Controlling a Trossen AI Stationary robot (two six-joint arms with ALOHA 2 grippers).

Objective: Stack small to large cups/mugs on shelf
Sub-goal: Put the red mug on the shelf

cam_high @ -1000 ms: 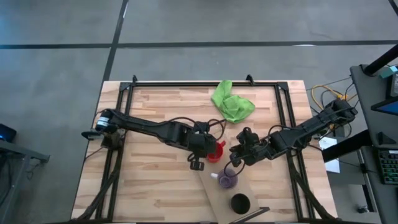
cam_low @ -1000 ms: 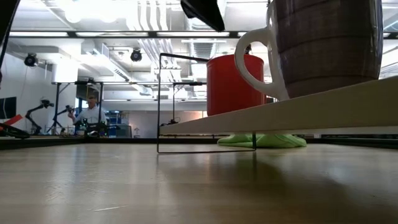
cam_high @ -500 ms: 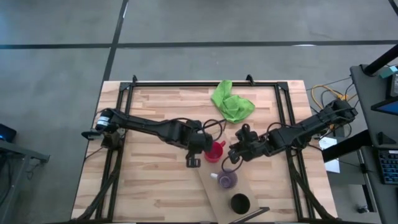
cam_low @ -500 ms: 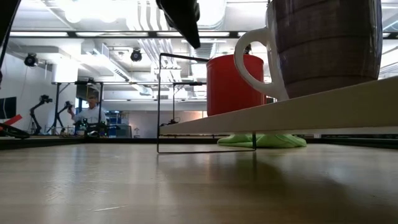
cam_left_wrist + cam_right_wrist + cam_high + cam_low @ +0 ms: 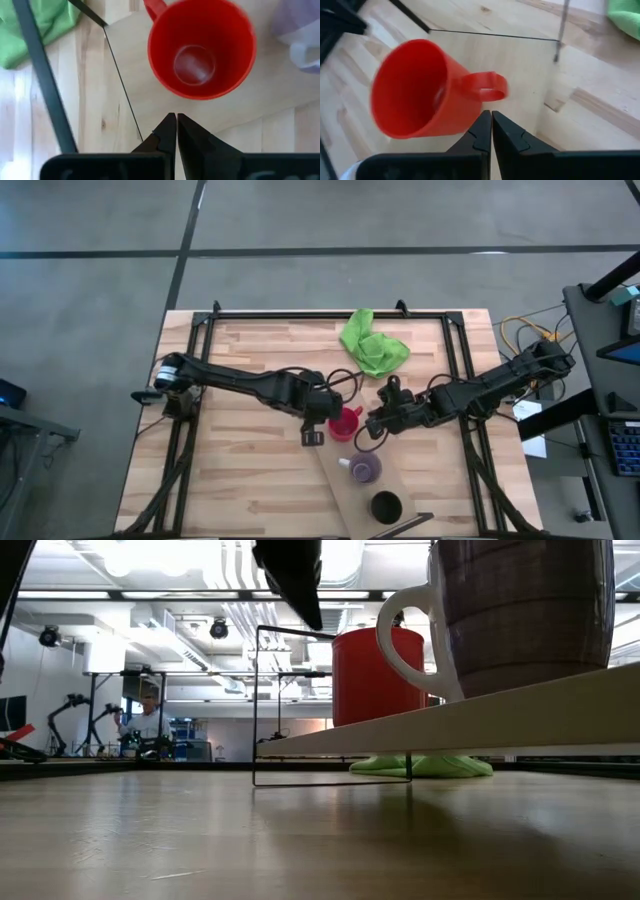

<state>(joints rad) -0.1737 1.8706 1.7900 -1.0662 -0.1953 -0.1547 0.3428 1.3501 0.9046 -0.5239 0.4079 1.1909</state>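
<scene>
On the shelf (image 5: 352, 480), red cup (image 5: 345, 423) upright, seemingly free between both closed claws.

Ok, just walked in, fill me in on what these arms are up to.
Three cups stand in a row on the shelf: the red cup at its far end, then the purple cup, then the black cup. Both arms meet at the red cup. The left pincer and the right pincer are each shut and empty, tips close beside the cup, neither holding it. A green cloth lies on the table behind.
</scene>
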